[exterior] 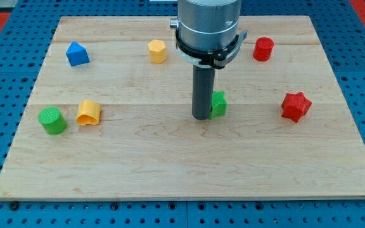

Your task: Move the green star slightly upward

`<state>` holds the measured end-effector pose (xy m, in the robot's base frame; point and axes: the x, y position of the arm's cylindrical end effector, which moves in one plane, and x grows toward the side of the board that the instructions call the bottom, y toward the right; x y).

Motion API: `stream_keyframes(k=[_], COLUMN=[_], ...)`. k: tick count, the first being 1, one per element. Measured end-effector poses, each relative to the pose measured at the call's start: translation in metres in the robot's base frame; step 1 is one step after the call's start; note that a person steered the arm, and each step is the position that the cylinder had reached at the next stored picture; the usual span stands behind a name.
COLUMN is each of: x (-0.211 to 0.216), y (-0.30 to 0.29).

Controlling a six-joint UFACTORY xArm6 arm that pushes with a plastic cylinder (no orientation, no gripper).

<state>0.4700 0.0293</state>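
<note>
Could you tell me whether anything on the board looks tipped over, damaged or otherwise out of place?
Nothing stands out. The blocks sit flat and scattered on the wooden board, none looking damaged. My tip rests beside the green star, at its left edge in the view, and partly hides it, so that block's full shape cannot be checked.

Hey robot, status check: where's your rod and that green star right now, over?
My tip down on the board, touching green star on its left side. Star partly hidden behind rod. Nothing directly above it; red cylinder off to upper right.
</note>
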Motion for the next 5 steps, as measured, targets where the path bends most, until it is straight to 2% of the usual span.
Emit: stream_keyframes(k=[1,2,5], x=[0.012,-0.009,-0.009], y=[0.037,0.016,0.006])
